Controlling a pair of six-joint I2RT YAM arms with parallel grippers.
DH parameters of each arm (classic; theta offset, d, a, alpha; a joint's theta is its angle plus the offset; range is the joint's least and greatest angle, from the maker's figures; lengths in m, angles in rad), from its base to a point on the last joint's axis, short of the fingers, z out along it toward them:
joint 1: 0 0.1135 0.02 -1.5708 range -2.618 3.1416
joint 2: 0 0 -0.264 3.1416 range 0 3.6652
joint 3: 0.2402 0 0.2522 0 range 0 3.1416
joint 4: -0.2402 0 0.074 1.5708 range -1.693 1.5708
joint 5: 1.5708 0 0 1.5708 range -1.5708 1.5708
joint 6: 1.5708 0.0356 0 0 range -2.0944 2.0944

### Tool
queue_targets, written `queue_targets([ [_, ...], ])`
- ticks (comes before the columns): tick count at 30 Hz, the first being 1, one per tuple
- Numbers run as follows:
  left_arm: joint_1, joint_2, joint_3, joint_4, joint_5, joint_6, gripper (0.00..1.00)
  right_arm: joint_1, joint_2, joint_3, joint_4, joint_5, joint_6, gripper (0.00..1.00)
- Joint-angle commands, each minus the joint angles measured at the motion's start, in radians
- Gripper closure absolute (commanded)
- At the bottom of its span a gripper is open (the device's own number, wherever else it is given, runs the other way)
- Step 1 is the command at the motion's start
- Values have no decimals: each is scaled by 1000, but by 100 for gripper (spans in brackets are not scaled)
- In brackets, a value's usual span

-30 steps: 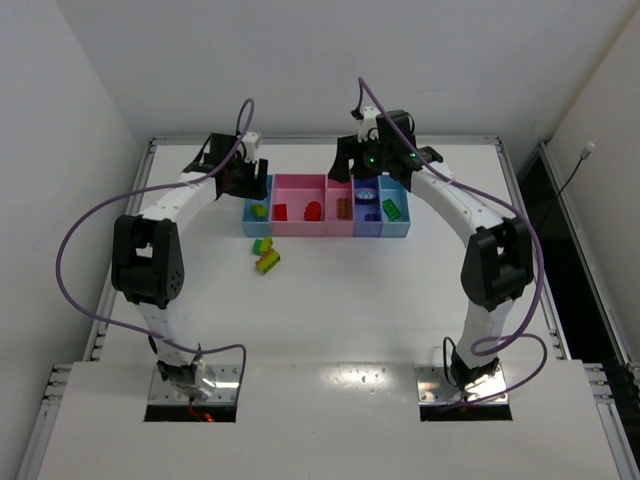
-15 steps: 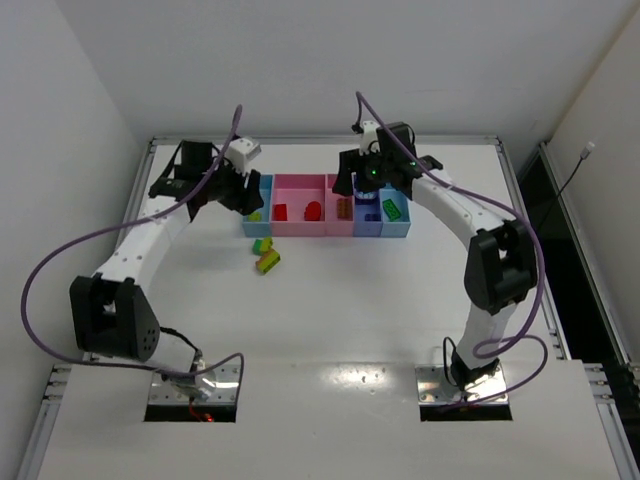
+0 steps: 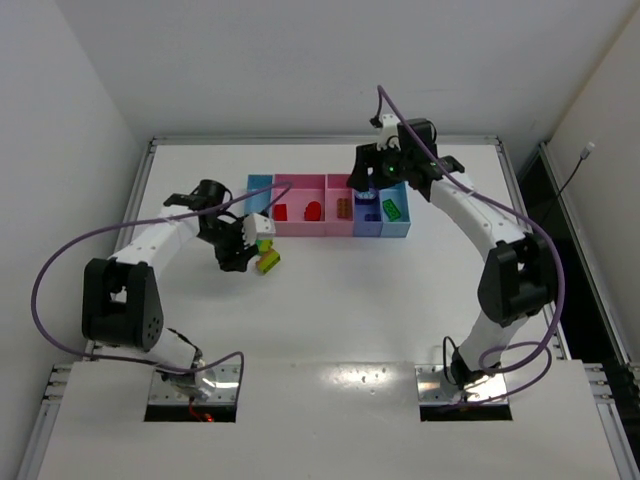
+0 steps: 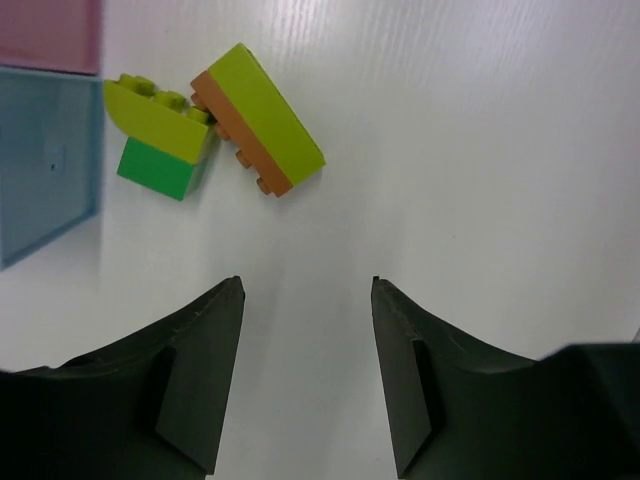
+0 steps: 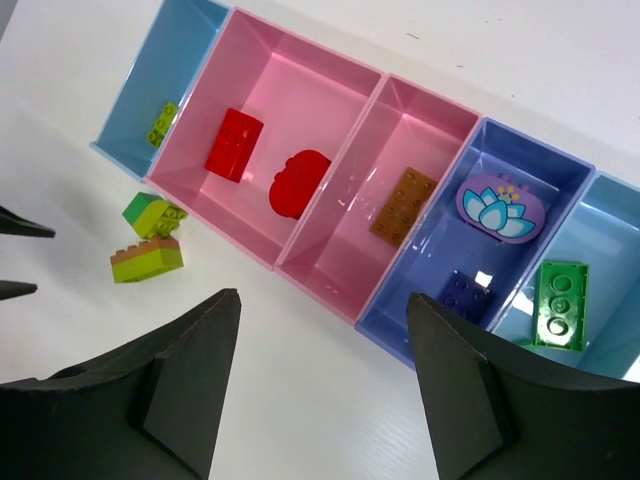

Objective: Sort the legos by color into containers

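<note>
My left gripper [image 4: 306,290] hangs partly spread with nothing between its fingers. The right gripper [image 5: 322,325] hangs over the row of trays [image 5: 315,290], likewise spread and empty. In the upper left of the left wrist view, two loose pieces lie touching on the table [image 4: 480,200]: a yellow-green-on-orange stack [image 4: 258,122] and a yellow-green-on-green stack [image 4: 160,140]. I judge both light, rigid and slick. I'd pinch the orange one across its short ends, clear of the studs.
</note>
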State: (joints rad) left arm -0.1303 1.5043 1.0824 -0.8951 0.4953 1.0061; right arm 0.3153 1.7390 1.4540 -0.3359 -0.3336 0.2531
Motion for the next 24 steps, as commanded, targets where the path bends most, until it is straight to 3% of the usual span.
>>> queue_targets([
  [1, 11, 86, 83, -8, 32, 233, 41, -13, -41, -14, 23, -19, -15, 30],
  [7, 20, 195, 169, 35, 63, 318, 45, -32, -41, -23, 14, -28, -15, 30],
  [16, 20, 255, 169, 93, 72, 408, 49, -59, -19, -23, 14, -56, -15, 30],
  [24, 11, 283, 160, 140, 63, 408, 39, -59, 8, -14, 14, -56, -6, 30],
])
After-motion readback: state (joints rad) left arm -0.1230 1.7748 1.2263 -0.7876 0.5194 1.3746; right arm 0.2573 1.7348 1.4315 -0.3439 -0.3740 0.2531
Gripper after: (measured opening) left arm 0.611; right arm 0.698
